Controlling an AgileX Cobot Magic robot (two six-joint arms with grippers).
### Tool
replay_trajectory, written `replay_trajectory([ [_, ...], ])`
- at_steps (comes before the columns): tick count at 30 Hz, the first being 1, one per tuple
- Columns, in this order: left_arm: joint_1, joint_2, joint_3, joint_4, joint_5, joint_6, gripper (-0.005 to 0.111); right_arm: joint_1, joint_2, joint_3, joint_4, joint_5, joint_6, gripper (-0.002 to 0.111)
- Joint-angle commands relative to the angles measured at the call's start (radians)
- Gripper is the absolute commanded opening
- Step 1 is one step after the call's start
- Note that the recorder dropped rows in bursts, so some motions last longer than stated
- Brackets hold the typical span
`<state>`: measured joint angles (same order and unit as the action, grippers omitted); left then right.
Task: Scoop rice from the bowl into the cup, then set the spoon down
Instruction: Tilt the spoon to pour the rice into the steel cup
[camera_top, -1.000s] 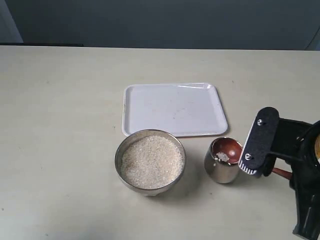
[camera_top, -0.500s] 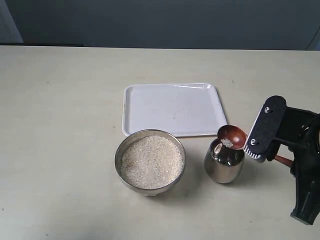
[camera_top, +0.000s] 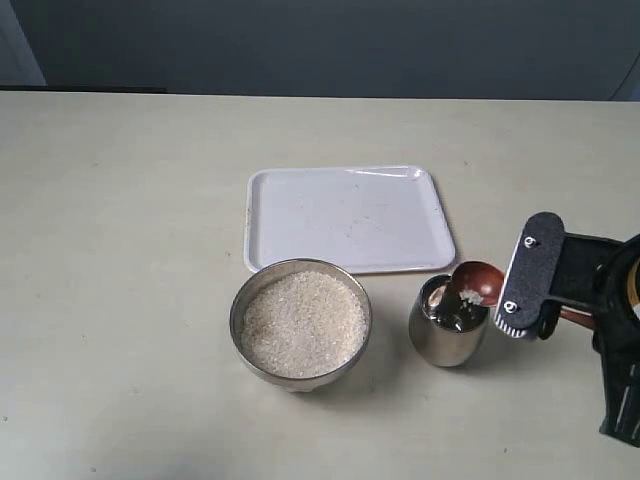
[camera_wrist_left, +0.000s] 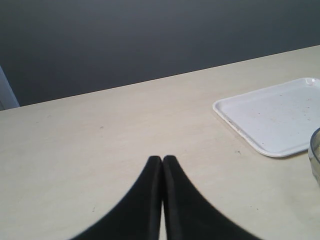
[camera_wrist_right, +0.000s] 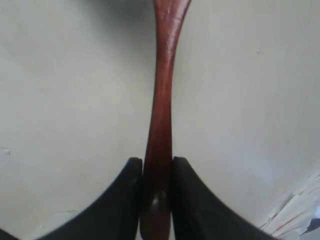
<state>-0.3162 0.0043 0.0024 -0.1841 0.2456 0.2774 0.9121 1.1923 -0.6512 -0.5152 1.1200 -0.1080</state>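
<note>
The steel bowl (camera_top: 237, 322) sits front-centre, filled with white rice (camera_top: 300, 322). To its right stands the shiny cup (camera_top: 445, 338). The reddish-brown spoon (camera_top: 478, 283) hangs tilted over the cup's right rim with a few grains on it. Its handle (camera_wrist_right: 162, 100) is clamped between the fingers of my right gripper (camera_wrist_right: 157, 166), which is shut on it. In the exterior view that right gripper (camera_top: 545, 318) is just right of the cup. My left gripper (camera_wrist_left: 162, 161) is shut on nothing above bare table and is out of the exterior view.
A white tray (camera_top: 350, 215) lies empty behind the bowl and cup; it also shows in the left wrist view as the tray (camera_wrist_left: 280, 115). The bowl's edge (camera_wrist_left: 316, 150) peeks in there. A dark wall backs the table.
The spoon's bowl has come up out of the cup and shifted right, now above its right rim. My right gripper rose, then drew back right and slightly down. Left arm unchanged.
</note>
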Motion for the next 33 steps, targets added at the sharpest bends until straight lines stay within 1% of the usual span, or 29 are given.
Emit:
replay_trajectory([
  [1, -0.005, -0.004, -0.002, -0.001, -0.007, -0.005, 0.001, -0.004, -0.001, 0.002, -0.049, -0.017, 0.016, -0.001],
  [8, -0.005, -0.004, -0.002, -0.001, -0.007, -0.005, 0.001, -0.002, -0.001, 0.022, -0.092, -0.032, 0.032, -0.001],
  [13, -0.005, -0.004, -0.002, -0.001, -0.007, -0.005, 0.001, 0.038, -0.001, 0.04, -0.109, -0.045, 0.04, -0.001],
  [19, -0.005, -0.004, -0.002, -0.001, -0.007, -0.005, 0.001, 0.046, -0.001, 0.04, -0.135, -0.058, 0.063, -0.001],
  [22, -0.005, -0.004, -0.002, -0.001, -0.007, -0.005, 0.001, 0.066, -0.001, 0.04, -0.14, -0.054, 0.065, -0.001],
  [29, -0.005, -0.004, -0.002, 0.003, -0.007, -0.005, 0.001, 0.095, -0.001, 0.04, -0.153, -0.025, 0.068, -0.001],
  [33, -0.005, -0.004, -0.002, 0.0, -0.007, -0.005, 0.001, 0.116, -0.001, 0.041, -0.17, 0.03, 0.074, -0.001],
])
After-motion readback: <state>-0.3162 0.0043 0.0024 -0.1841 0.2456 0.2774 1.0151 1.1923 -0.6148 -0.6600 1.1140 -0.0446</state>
